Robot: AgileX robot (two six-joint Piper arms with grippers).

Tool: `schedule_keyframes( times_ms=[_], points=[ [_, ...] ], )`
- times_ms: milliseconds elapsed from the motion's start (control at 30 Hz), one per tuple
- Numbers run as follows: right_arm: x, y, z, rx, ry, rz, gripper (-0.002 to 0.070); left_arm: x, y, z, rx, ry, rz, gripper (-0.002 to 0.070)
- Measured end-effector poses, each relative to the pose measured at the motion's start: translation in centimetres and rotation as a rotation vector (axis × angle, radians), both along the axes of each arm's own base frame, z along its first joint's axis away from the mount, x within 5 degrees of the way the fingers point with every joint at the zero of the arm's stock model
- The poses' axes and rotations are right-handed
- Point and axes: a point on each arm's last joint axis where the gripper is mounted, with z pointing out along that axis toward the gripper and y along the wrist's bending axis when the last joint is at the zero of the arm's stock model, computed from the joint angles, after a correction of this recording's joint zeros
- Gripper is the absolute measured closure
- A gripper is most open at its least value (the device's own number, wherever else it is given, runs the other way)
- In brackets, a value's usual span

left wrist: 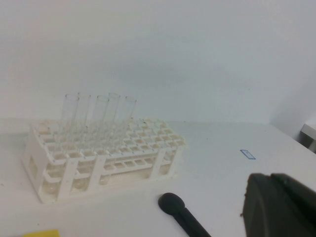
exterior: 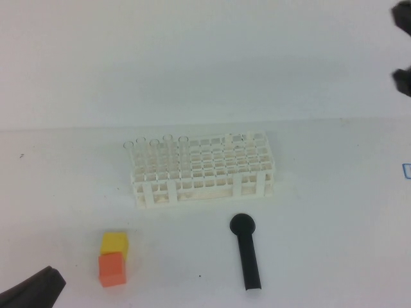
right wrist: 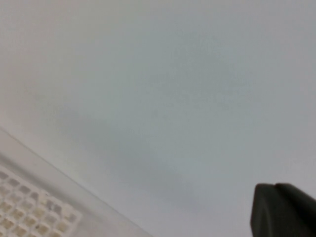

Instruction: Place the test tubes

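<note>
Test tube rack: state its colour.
White; the rack shows best in high view, left gripper bottom-left, right gripper top-right.

My left gripper point(exterior: 31, 289) sits at the near-left corner, the yellow block point(exterior: 114, 242) and orange block point(exterior: 112, 268) just beside it. The black tool point(exterior: 247, 253) lies before the rack point(exterior: 202, 176). Test tubes point(exterior: 154, 149) crowd its left end; the middle cells look free, I think. My right gripper point(exterior: 402, 50) hangs far right over open table point(exterior: 340, 212).
</note>
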Motion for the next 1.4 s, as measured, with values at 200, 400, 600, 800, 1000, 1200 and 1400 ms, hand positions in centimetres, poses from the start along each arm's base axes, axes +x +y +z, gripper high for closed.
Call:
schedule_keyframes(
  times_ms=[200, 400, 600, 800, 1000, 1200, 1400],
  points=[
    [-6.6, -5.9, -1.9, 0.041, -0.032, -0.161, 0.0678, 0.0, 0.0, 0.0, 0.001, 0.001, -0.001, 0.0676],
    [-12.9, -9.3, -7.5, 0.104, -0.082, -0.307, 0.0678, 0.0, 0.0, 0.0, 0.001, 0.001, -0.001, 0.0676],
    [-16.7, -10.3, -13.5, 0.169, -0.044, -0.409, 0.0678, 0.0, 0.0, 0.0, 0.001, 0.001, -0.001, 0.0676],
    [-18.8, -10.3, -19.3, 0.228, 0.012, -0.431, 0.0678, 0.0, 0.0, 0.0, 0.001, 0.001, -0.001, 0.0676],
    [-20.0, -10.2, -22.4, 0.269, 0.088, -0.439, 0.0678, 0.0, 0.0, 0.0, 0.001, 0.001, -0.001, 0.0676],
    [-20.3, -10.2, -23.1, 0.253, 0.173, -0.457, 0.0678, 0.0, 0.0, -0.1, 0.005, 0.007, -0.005, 0.0676],
    [-20.3, -10.2, -23.1, 0.251, 0.179, -0.457, 0.0678, 0.0, 0.0, -0.1, 0.005, 0.007, -0.005, 0.0676]
  ],
)
